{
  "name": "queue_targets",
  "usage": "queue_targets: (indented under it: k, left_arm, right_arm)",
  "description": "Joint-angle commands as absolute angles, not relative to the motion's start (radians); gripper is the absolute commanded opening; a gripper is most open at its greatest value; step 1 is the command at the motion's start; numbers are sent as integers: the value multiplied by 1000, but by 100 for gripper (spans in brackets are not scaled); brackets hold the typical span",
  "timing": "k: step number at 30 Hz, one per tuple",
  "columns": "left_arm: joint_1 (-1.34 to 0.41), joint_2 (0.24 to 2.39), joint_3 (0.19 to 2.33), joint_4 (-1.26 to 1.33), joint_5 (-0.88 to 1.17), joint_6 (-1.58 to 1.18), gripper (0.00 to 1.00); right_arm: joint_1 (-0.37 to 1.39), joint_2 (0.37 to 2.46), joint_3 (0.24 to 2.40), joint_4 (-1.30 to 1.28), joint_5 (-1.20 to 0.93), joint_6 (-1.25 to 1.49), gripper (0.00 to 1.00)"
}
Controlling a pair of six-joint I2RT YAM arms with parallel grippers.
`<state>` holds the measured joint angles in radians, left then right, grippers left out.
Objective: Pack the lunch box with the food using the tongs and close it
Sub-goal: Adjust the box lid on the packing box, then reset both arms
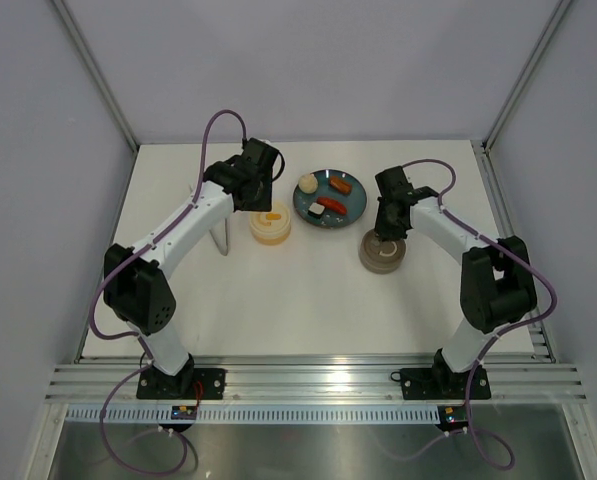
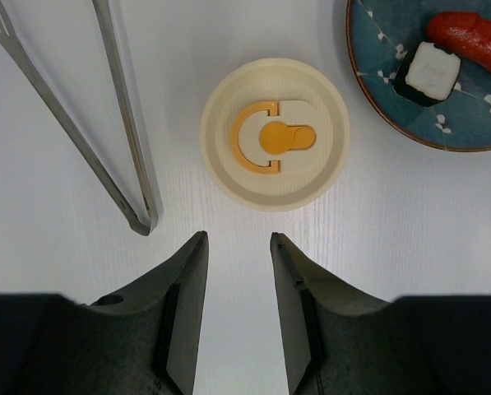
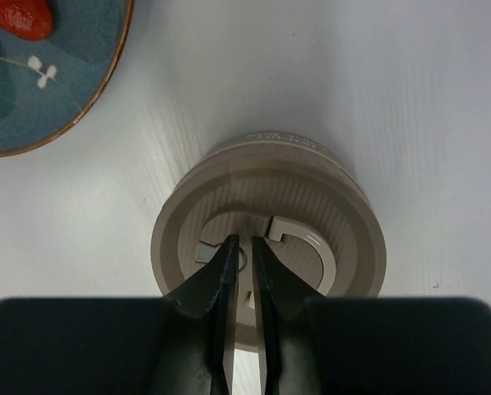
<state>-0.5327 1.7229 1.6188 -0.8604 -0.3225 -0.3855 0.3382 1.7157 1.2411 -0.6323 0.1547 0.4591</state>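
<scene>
A cream round lunch box [image 1: 270, 224] [image 2: 275, 134] with an orange lid handle stands left of the teal plate [image 1: 354, 211] [image 2: 377, 99]. On the plate lie the food pieces: a bun [image 1: 307, 183], sausages [image 1: 332, 204] [image 2: 469, 39] and a sushi bit [image 2: 430, 72]. The tongs [image 2: 122, 123] [image 1: 221, 238] lie on the table left of the cream box. My left gripper [image 2: 238, 243] [image 1: 255, 186] hovers open just short of that box, holding nothing. My right gripper [image 3: 245, 247] [image 1: 386, 232] is down on a taupe round box [image 3: 270, 230] [image 1: 382, 254], its jaws nearly shut over the lid's middle, beside the handle.
White table [image 1: 308, 300] with grey walls on three sides and a metal rail along the near edge. The plate's rim [image 3: 105, 90] lies up-left of the taupe box. The left arm's forearm [image 1: 183, 230] crosses over part of the tongs.
</scene>
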Motion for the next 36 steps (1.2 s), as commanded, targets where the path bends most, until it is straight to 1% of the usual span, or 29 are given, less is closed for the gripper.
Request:
queue_targets:
  k: [1, 5, 8, 11, 12, 13, 14, 16, 17, 18, 19, 21, 23, 26, 27, 29, 30, 31, 36]
  left_arm:
    - [-529, 1680, 1623, -839, -334, -393, 40]
    - [-531, 1639, 1606, -833, -327, -406, 40]
    - [-529, 1583, 1585, -831, -327, -419, 41]
    - [-529, 1514, 1546, -831, -325, -437, 41]
    - [-529, 1491, 1517, -828, -318, -439, 41]
    - [-529, 1468, 1494, -807, -310, -440, 42]
    - [-531, 1439, 1470, -796, -301, -439, 42]
    - [-529, 1347, 1380, -743, -264, -436, 44]
    - [-529, 1315, 1347, -724, -253, -437, 46]
    - [-531, 1254, 1315, -706, -229, -437, 49]
    - [-529, 1223, 1254, -672, -215, -439, 57]
    - [-529, 1175, 1204, -651, -174, -440, 68]
    - [-531, 1120, 1155, -649, -161, -440, 75]
    - [-529, 1051, 1108, -667, -167, -445, 79]
    - [-529, 1034, 1094, -669, -176, -446, 84]
    - [-531, 984, 1057, -666, -190, -449, 90]
    - [-531, 970, 1048, -666, -201, -451, 96]
    - [-531, 959, 1043, -667, -209, -453, 99]
    - [-531, 942, 1066, -681, -236, -468, 99]
  right_arm:
    - [334, 1672, 1242, -681, 144, 454, 18]
    - [334, 1547, 1302, -756, 211, 446, 20]
    - [334, 1458, 1322, -779, 265, 446, 23]
    - [336, 1378, 1313, -796, 328, 459, 29]
    - [334, 1358, 1304, -796, 343, 463, 33]
    - [334, 1335, 1278, -793, 359, 471, 57]
    - [334, 1286, 1263, -790, 388, 475, 67]
    - [334, 1238, 1220, -788, 428, 485, 81]
    - [334, 1192, 1206, -793, 443, 489, 90]
    - [334, 1171, 1195, -799, 457, 501, 93]
    - [334, 1134, 1174, -813, 484, 506, 96]
    - [334, 1100, 1154, -827, 514, 520, 98]
    - [336, 1054, 1118, -845, 538, 543, 99]
    - [334, 1013, 1071, -870, 522, 575, 99]
    - [334, 1005, 1062, -874, 514, 583, 99]
    - [334, 997, 1034, -885, 485, 601, 100]
    - [334, 997, 1031, -891, 473, 613, 99]
    - [336, 994, 1028, -896, 462, 621, 99]
    - [334, 970, 1031, -894, 474, 644, 100]
